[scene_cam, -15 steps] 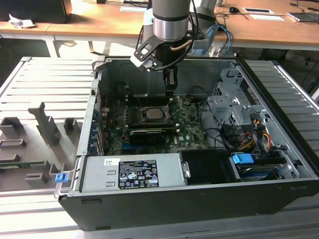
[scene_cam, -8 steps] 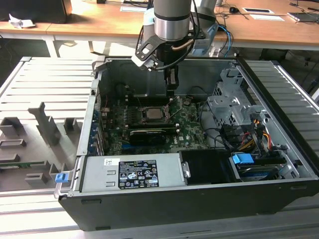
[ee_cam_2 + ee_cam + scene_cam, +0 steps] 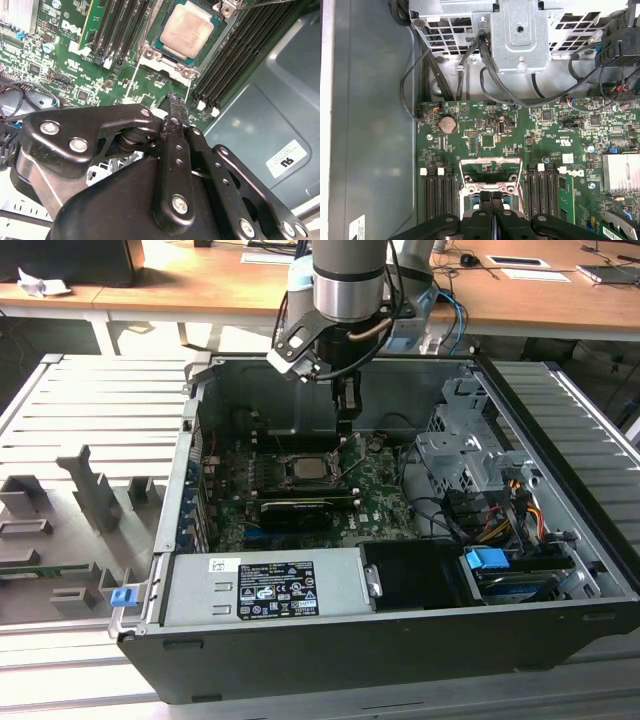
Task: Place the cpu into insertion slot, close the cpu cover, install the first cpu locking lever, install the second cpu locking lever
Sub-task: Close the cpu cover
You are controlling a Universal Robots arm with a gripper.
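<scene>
The cpu (image 3: 189, 30), a small square chip with a pale silver top, lies in the insertion slot (image 3: 161, 65) on the green motherboard (image 3: 485, 135); it is also visible in the exterior view (image 3: 305, 468). My gripper (image 3: 175, 100) hangs just above the board beside the slot's edge, fingers pressed together with nothing between them. It also shows in the exterior view (image 3: 346, 425) and the first wrist view (image 3: 492, 202). The cpu cover (image 3: 491, 187), a grey metal frame, appears tilted up off the slot, close to my fingertips. Two thin wire levers (image 3: 132, 82) stand raised beside the slot.
The open computer case holds a grey power supply (image 3: 260, 585) at the front. A metal drive cage (image 3: 455, 455) with cables (image 3: 500, 510) is on the exterior view's right. A long black card (image 3: 295, 510) lies just in front of the slot. Memory slots (image 3: 120, 30) flank it.
</scene>
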